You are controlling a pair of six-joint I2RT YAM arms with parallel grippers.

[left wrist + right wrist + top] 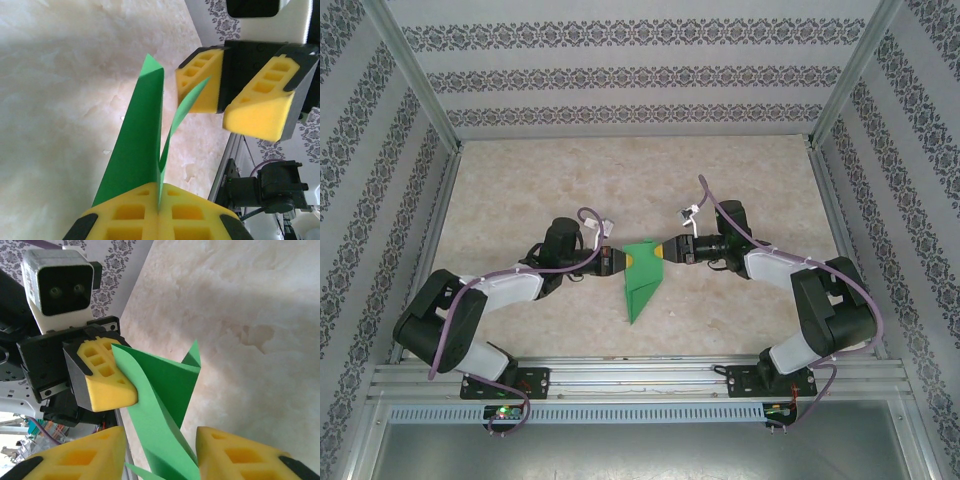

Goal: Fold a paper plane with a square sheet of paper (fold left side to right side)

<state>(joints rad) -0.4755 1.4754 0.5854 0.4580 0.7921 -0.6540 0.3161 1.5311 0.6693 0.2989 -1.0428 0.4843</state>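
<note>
Paper plane (641,285) mid-fold: left gripper (619,262) pinches it tight, right gripper (661,253) (jaws apart) straddles a flap; probably pinch next.

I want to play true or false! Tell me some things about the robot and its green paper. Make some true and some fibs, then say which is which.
1. The left tool pinches the bright green folded paper. True.
2. The right tool is squeezed tightly shut. False: its yellow fingers stand apart, with a paper flap reaching between them.
3. The paper lies spread flat like a square. False: it is folded to a point, and its flaps stand up between the two tools.
4. The marbled beige table is under both arms. True.
</note>
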